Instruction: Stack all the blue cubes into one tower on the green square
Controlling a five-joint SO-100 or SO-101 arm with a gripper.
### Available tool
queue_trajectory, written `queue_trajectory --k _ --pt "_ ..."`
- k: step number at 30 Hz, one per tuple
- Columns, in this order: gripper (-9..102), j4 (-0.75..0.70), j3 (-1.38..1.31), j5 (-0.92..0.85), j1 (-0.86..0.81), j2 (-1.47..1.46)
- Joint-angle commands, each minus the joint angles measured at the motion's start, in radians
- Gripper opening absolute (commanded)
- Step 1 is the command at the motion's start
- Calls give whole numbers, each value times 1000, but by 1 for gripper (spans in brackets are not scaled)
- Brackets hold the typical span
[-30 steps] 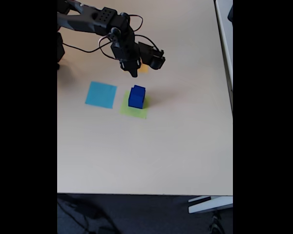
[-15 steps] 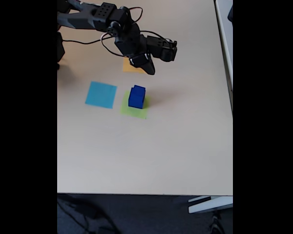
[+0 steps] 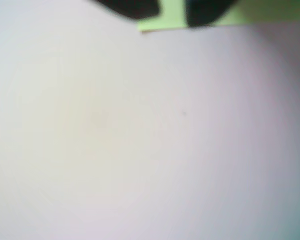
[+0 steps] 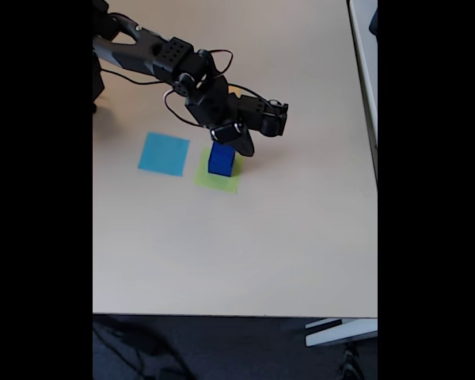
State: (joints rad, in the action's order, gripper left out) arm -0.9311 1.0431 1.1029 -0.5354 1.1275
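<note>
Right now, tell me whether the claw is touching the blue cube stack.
Cannot tell. In the fixed view the claw overlaps the top of the blue cube stack on the green square, but no contact or gap shows plainly.

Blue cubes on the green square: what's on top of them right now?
In the fixed view the end effector sits over the top of the blue cubes on the green square. It covers the top, so whether a smaller cube sits there is hidden.
</note>
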Motion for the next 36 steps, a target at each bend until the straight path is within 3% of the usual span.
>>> queue_trajectory --k 1,36 --pt "0 28 -14 -12 -8 8" --pt "0 -121 -21 -44 15 21"
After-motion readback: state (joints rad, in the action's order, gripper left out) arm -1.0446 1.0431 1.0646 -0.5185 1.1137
